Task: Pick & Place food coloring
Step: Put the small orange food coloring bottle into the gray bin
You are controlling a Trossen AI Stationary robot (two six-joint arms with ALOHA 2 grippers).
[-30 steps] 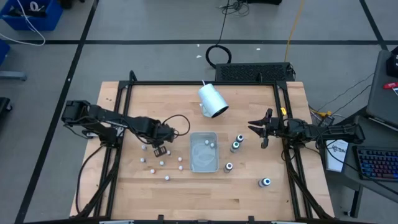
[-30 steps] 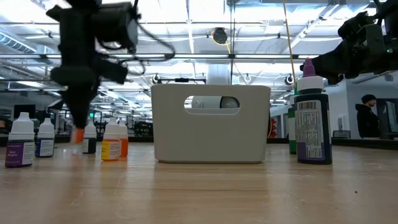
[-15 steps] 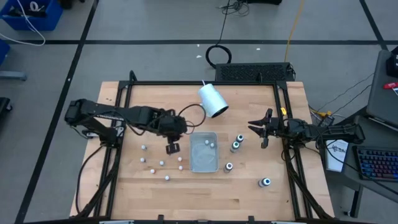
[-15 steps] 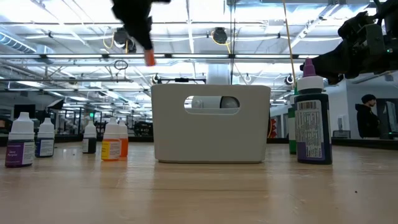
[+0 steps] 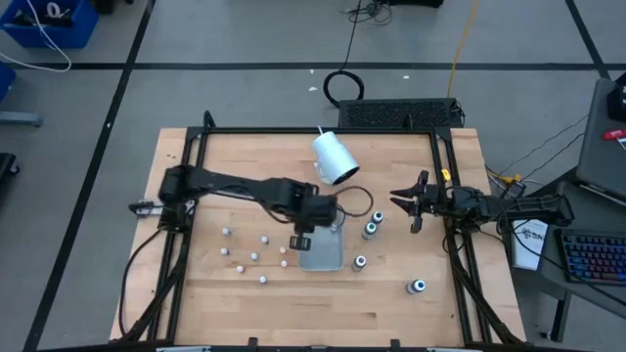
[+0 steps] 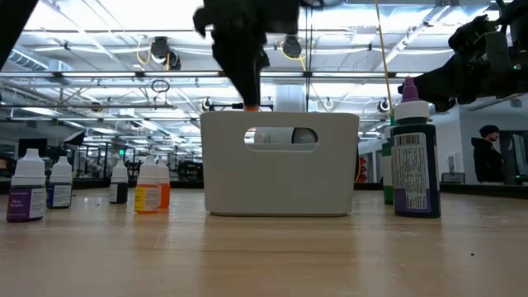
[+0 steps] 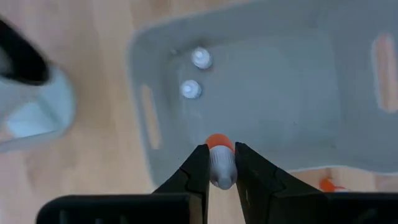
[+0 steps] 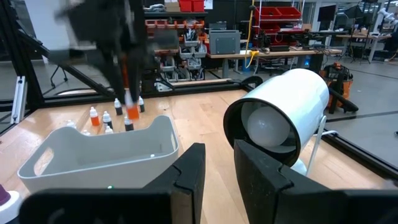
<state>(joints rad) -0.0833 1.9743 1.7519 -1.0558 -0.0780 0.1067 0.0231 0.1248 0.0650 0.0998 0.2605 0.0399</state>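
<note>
My left gripper (image 5: 301,241) hangs over the far left edge of the grey tray, shut on a tiny bottle (image 7: 219,163) that is whitish with an orange end. The low view shows the bottle's orange end (image 6: 250,107) just above the tray's rim (image 6: 280,115). Two whitish bottles (image 7: 190,89) stand inside the tray. Several more whitish bottles (image 5: 254,257) stand on the table to the tray's left. The dark bottles with pale caps (image 5: 370,230) stand to its right. My right gripper (image 5: 416,203) is open and waits at the table's right side. My left gripper pinches the tiny bottle's whitish part (image 7: 219,174) between its two fingers, coming from above and pointing down. The bottle is lifted clear and hangs upright, its orange end (image 7: 219,142) sticking out below the fingertips over the tray.
A large white cylindrical cup (image 5: 335,158) lies tilted beyond the tray's far edge. One dark bottle (image 5: 418,286) stands alone near the right front. The black frame rails (image 5: 445,147) run along the table's sides. Bare wood lies along the near edge.
My left gripper, shut on the orange-ended bottle, rose from among the small bottles on the table's left. It then swung toward the table's right and came over the tray's far left edge. The bottle went with it, lifted clear of the table.
</note>
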